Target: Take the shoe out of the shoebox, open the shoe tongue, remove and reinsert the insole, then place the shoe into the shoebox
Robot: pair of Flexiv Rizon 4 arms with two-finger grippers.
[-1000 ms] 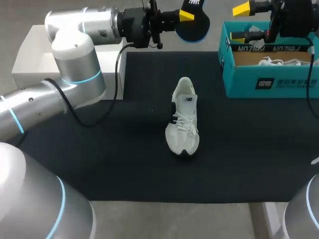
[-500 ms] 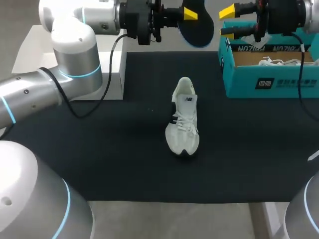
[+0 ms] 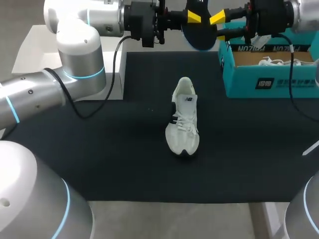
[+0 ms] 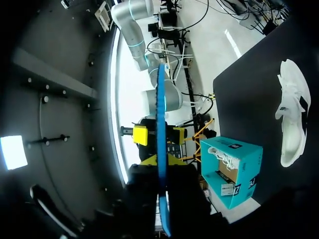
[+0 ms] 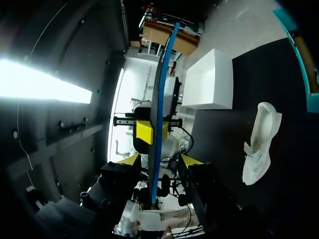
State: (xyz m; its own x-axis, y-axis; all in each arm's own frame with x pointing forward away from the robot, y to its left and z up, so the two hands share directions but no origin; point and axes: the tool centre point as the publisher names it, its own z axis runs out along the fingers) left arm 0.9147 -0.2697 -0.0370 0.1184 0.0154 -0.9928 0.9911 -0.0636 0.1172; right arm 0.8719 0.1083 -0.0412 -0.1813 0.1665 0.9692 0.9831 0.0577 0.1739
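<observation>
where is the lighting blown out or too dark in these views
Head view: even light, white shoe clear on the black mat, hardly any shadow. Left wrist view: dark surround, shoebox well lit. Right wrist view: a blown-out white band beside the insole.

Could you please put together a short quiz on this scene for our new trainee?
1. True or false: the insole lies on the mat.
2. The left gripper is shut on: A. a lace; B. the insole; C. a box lid.
3. Short answer: what stands at the mat's far right corner?
Key: 1 false, it is held in the air; 2 B; 3 the shoebox.
</observation>
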